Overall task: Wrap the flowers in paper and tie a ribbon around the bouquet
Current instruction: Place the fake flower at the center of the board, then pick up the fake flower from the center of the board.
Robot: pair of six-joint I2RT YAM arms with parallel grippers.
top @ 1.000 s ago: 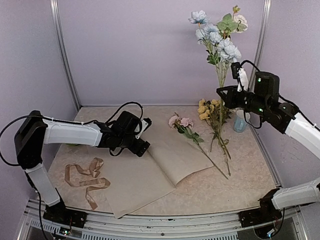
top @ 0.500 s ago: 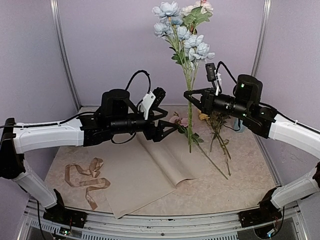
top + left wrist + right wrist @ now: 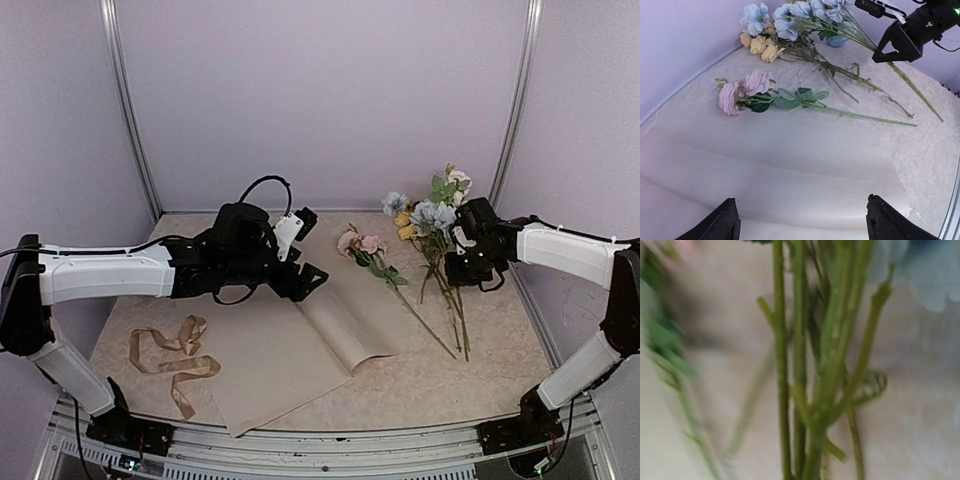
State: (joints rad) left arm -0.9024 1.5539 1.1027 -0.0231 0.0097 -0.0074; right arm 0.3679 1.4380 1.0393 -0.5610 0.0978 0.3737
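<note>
Holding the flowers low over the table, my right claw pinched on their stems | long axis: blooms far, stems near | paper lies to my left, apart | left claw spread, hovering over the paper, nearer to it

ribbon left of paper | single stem partly on paper's far-right corner | flowers right of paper

Blur is smearing the right wrist view: stems of the flowers are filling it, blooms running off its top. The left tool is showing only fingertips at the bottom edge of its own view, which is also cropping the paper.
</note>
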